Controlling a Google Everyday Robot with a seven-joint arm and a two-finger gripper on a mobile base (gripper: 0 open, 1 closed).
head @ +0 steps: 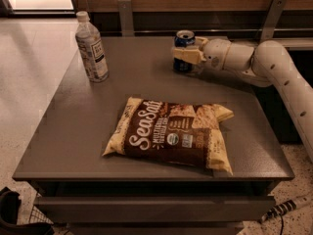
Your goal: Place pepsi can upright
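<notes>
The pepsi can (183,65) is a small dark blue can with a silver top. It stands upright at the back of the grey table (73,131), right of centre. My gripper (186,56) reaches in from the right on a white arm. Its pale fingers (182,54) are opening around the middle of the can. The can's base looks to be at the table surface.
A clear plastic bottle with a white label (92,48) stands at the back left. A brown Sea Salt chip bag (171,133) lies flat at the middle front. A wooden wall with metal brackets runs behind the table. A drawer front sits under the table's front edge.
</notes>
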